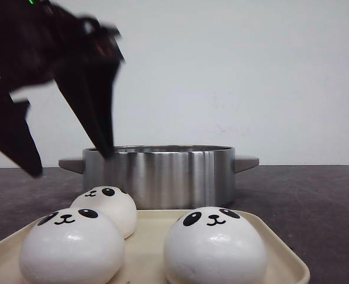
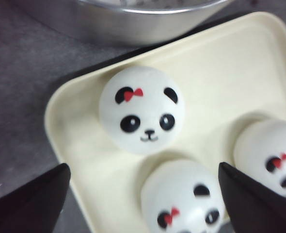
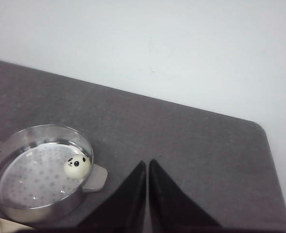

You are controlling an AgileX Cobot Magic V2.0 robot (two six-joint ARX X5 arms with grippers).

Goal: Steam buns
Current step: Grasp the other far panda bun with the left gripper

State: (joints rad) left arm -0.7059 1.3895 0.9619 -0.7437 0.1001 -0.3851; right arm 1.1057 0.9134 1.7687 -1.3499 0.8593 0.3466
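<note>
Nearest in the front view, three buns [image 1: 215, 245] sit on a cream tray [image 1: 281, 257] on the dark tabletop [image 1: 304, 201], two at the front and one behind them on the left. Just behind the tray stands a steel pot [image 1: 162, 174], and the right wrist view shows a fourth bun [image 3: 77, 166] lying inside it on the perforated insert. The left gripper [image 2: 143, 194] hangs above the tray with its fingers [image 2: 36, 199] spread wide and empty, while the right gripper [image 3: 148, 194] has its fingers pressed together, holding nothing.

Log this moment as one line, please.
left gripper: open above tray | right gripper: shut, empty | buns: three on tray, one in steamer pot
</note>
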